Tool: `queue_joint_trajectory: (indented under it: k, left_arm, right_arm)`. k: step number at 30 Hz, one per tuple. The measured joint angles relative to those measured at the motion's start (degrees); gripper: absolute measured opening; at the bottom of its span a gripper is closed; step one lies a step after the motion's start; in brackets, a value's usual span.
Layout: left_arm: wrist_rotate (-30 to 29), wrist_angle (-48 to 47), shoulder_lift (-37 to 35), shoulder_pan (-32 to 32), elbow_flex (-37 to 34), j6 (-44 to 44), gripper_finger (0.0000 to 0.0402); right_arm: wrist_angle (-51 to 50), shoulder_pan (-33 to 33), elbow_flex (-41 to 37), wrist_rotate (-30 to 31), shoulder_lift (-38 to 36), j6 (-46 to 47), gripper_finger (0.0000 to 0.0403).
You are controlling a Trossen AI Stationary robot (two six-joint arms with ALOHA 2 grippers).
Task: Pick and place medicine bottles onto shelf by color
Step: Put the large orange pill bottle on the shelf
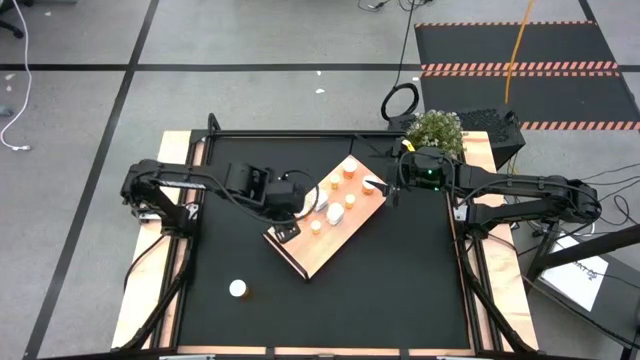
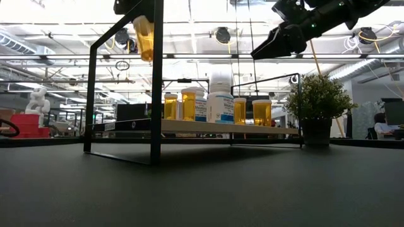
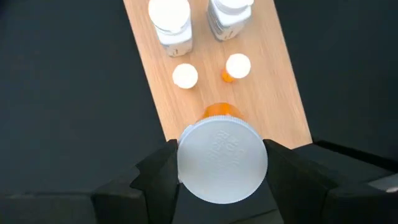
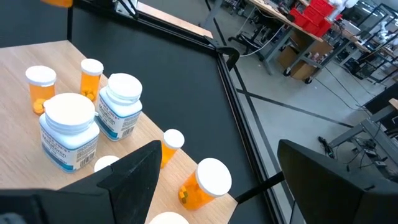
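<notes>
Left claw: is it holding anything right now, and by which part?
Yes. The left claw holds an orange bottle, gripped at its white cap, above the shelf.

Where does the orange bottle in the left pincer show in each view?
High: hidden under the left pincer, over the shelf.
Low: orange bottle at top left, above the shelf.
Left wrist: bottom centre, white cap between the fingers.
Right wrist: orange sliver at top-left edge, probably it.
Shared landmark: two large white bottles on the shelf.
</notes>
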Motion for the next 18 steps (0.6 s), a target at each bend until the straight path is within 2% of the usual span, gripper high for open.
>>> queue_joint_trajectory:
  k: [10,18]
  left_arm:
    - [1.53,0.09,8.63,-0.51,0.01,-0.59,0.0218]
    - [1.6,-1.43,12.67,1.13,0.03,-5.92,0.0218]
  right_arm:
    - [-0.34,0.0,0.0,-0.02,0.0,-0.02,0.0313]
    - [-0.42,0.0,0.0,-0.02,0.0,-0.11,0.0313]
